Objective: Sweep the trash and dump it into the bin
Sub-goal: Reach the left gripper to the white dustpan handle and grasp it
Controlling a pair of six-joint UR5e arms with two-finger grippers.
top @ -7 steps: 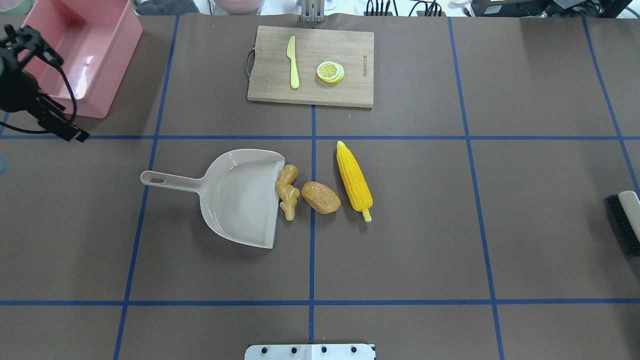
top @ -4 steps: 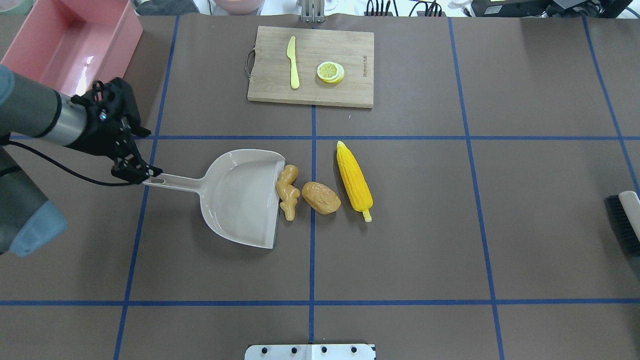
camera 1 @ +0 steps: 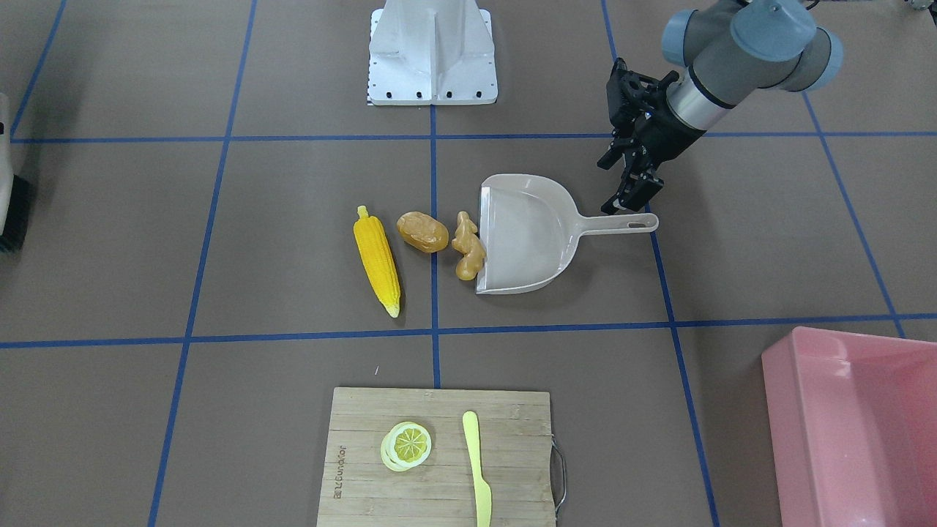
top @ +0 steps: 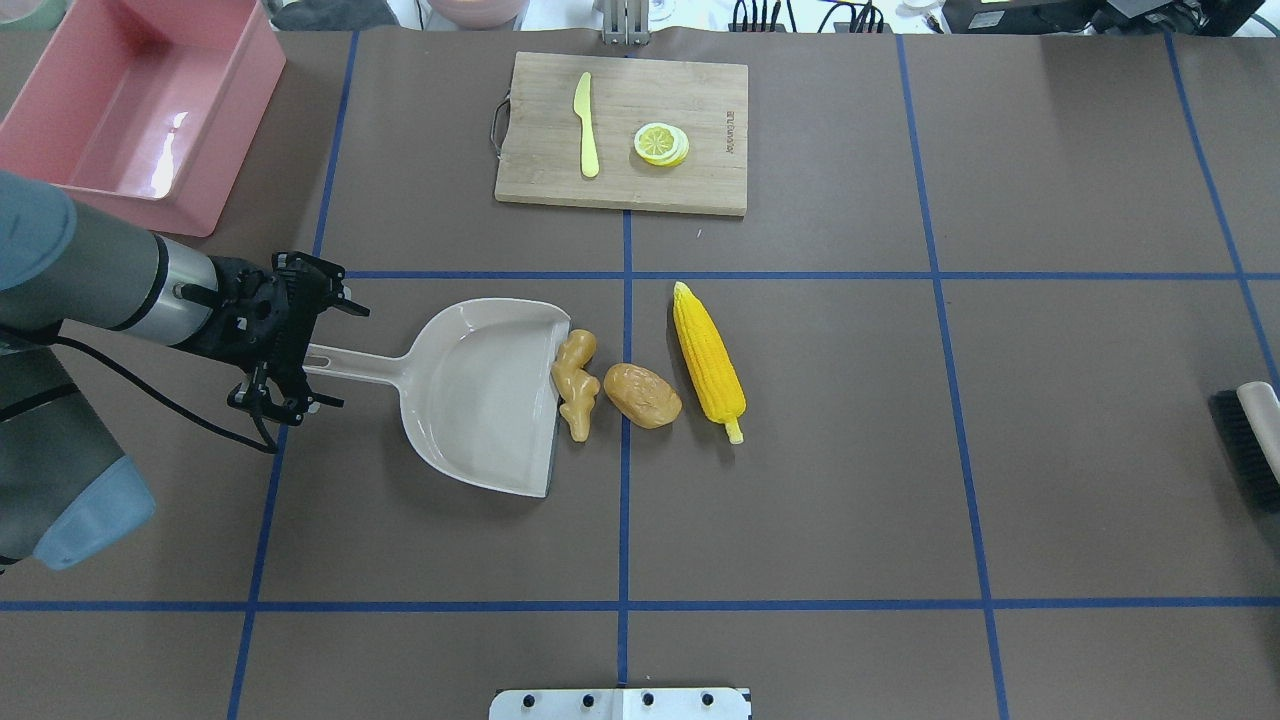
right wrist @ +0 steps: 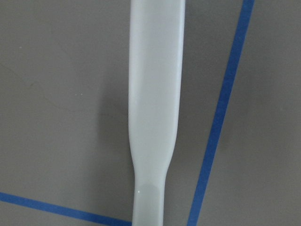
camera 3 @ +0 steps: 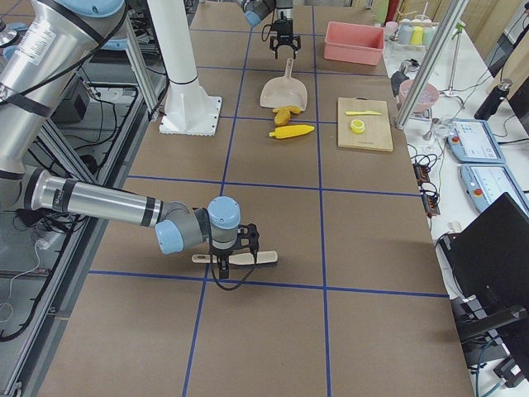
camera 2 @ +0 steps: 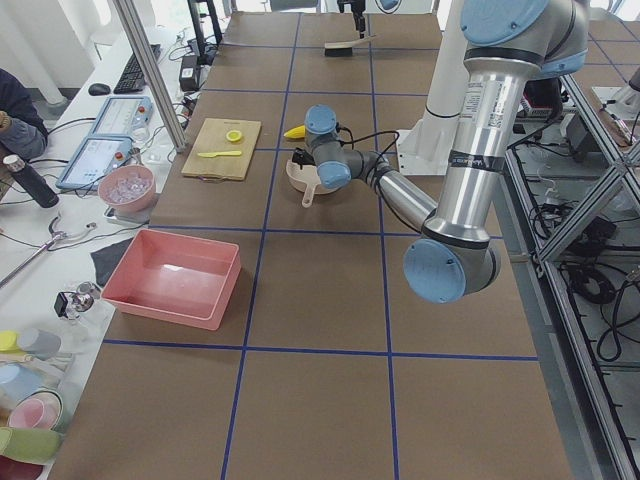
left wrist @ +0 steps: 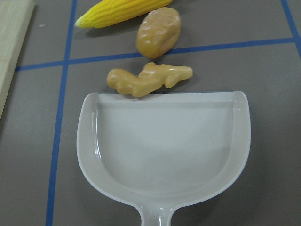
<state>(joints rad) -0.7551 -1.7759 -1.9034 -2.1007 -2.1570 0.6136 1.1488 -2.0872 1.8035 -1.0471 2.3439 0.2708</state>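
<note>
**Operator:** Where is the trash, and where must it go?

**Guide:** Seen from overhead, you have it in the middle of the table. The ginger root lies against the open lip of the dustpan, on the pan's 3 o'clock side. The potato lump is just beside it, further toward 3 o'clock, and the corn cob is a little apart, again toward 3 o'clock. Nothing is inside the pan yet. The bin stands in the corner at 10 o'clock, well apart from the pan.

**Operator:** How will these things handle?

**Guide:** I judge the toys light, hard and glossy, so they will slide and roll easily. The corn cob is long and round, and it may turn away if you push only one end. Do not pinch them. Push them broadside with the brush, toward 9 o'clock. The dustpan also looks thin, stiff and light, so it can slip backward. Take its handle closer to the middle, so the pan does not tip when you lift it.

**Operator:** And the jaws?

**Guide:** The left gripper has its jaws spread, well above the handle's end, not closed on it. The right gripper is over the brush at the table's 3 o'clock edge. There I cannot tell if its jaws are spread or closed.
</note>
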